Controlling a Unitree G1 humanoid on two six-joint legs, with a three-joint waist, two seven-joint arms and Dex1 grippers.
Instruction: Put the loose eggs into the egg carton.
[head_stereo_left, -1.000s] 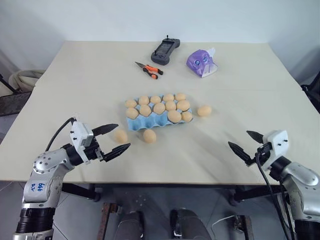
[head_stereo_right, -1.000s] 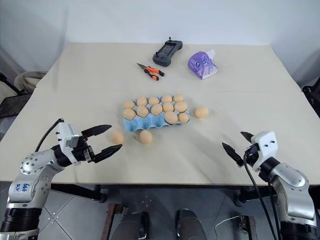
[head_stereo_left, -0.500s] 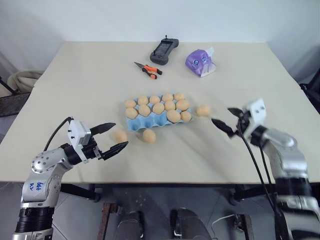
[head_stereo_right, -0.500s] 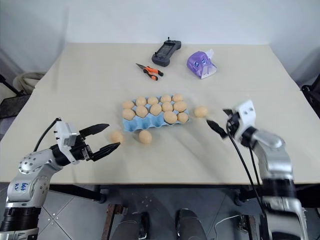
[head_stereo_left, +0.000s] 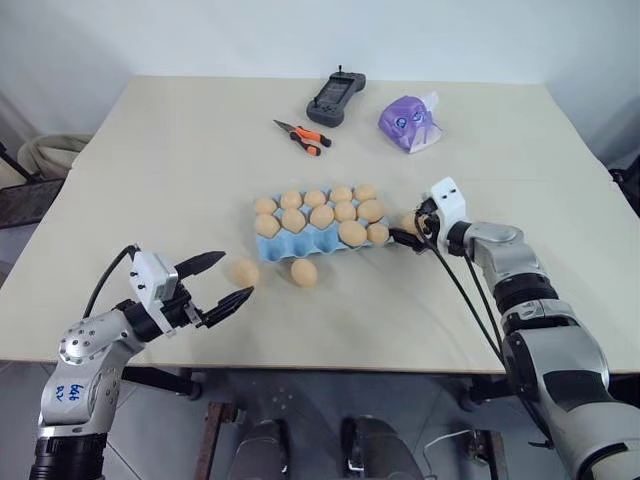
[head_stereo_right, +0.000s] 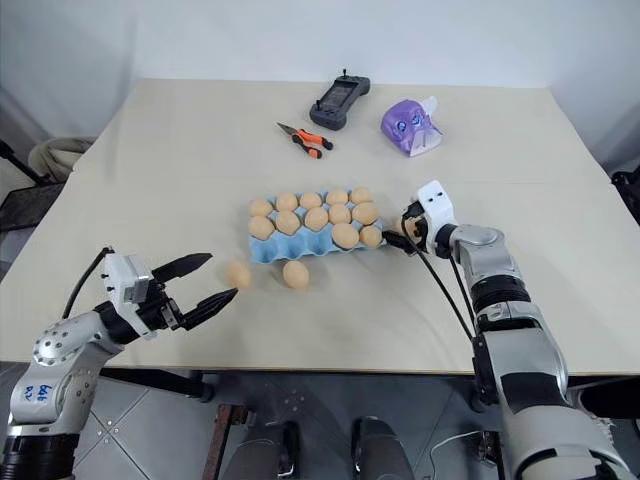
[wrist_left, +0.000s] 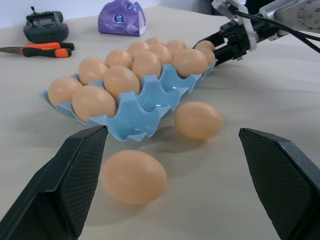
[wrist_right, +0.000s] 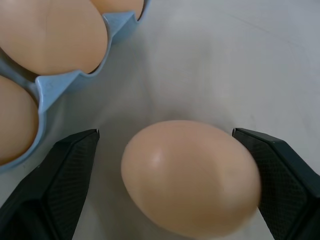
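— Eggs: where do you see the loose ones?
— Two lie beside the egg carton (head_stereo_left: 322, 237) near your left gripper (head_stereo_left: 221, 282), whose jaws gape empty. One egg (wrist_right: 192, 176) sits between your right gripper's (wrist_right: 165, 185) wide-open fingers, at the carton's right end, not gripped.

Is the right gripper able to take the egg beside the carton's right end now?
Probably yes. The right gripper is open, and the loose egg lies on the table between its fingers, apart from the egg carton. Nothing stands in the way.
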